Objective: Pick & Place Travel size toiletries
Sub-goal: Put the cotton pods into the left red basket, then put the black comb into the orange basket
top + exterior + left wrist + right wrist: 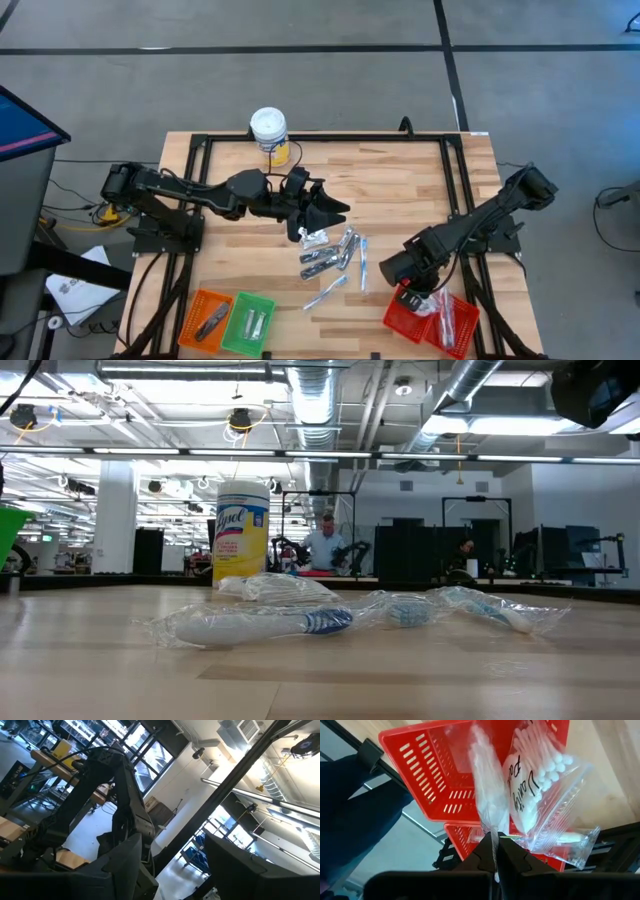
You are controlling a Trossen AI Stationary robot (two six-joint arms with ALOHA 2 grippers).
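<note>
Several travel size toiletries, slim silvery wrapped sticks, lie loose on the wooden table's middle. The low view shows them as clear-wrapped toothbrushes. My left gripper hangs open above the table just beyond that pile, with nothing between its fingers. My right gripper is at the near right, over a red basket, shut on a clear bag of something white. A bag of cotton swabs lies in that basket, and a wrapped stick in the other red basket. My right gripper pinches the upper end of its clear bag between its two fingers. The fingers slant down from above. This bag hangs below them along their line, over the inside of a red basket; whether its lower end touches the basket, I cannot tell.
A yellow canister with a white lid stands at the table's far edge. An orange basket and a green basket, each holding items, sit at the near left. Black frame rails run along the table's sides.
</note>
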